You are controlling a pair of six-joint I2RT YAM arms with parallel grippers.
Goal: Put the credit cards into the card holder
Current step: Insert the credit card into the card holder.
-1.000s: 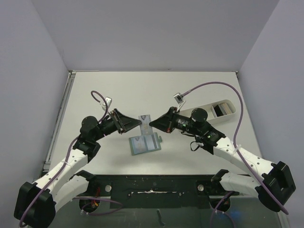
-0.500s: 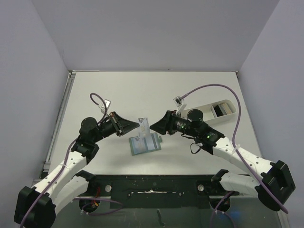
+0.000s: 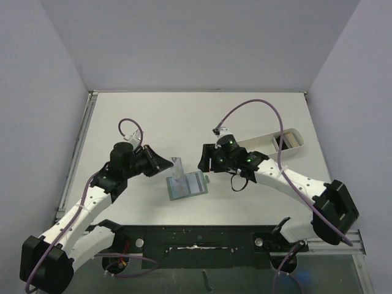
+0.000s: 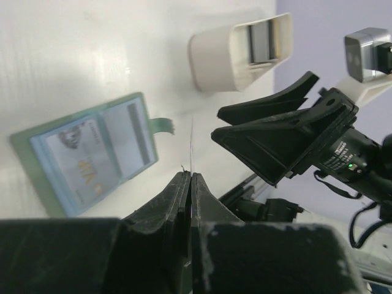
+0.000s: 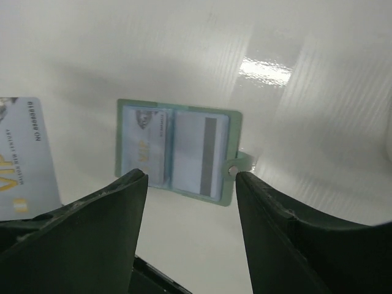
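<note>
A white table [image 3: 245,116] is lying between pale lilac walls [image 3: 184,43]. At the left, the left gripper [image 3: 173,164] is pinching a pale credit card [image 3: 178,169], holding it on edge over the open card holder [image 3: 191,185], which is lying flat mid-table with its pale blue slots showing. Just right of it, the right gripper [image 3: 203,159] is hanging with jaws parted, gripping nothing. Farther right, a long white tray [image 3: 260,145] is holding more cards [image 3: 288,141].

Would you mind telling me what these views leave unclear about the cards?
Left wrist view: the held card, pinched by the left gripper, is edge-on; its face is hidden.
Right wrist view: a VIP card is cut off by the left frame edge and a finger.
Top view: the cards in the tray are too small to count.
</note>
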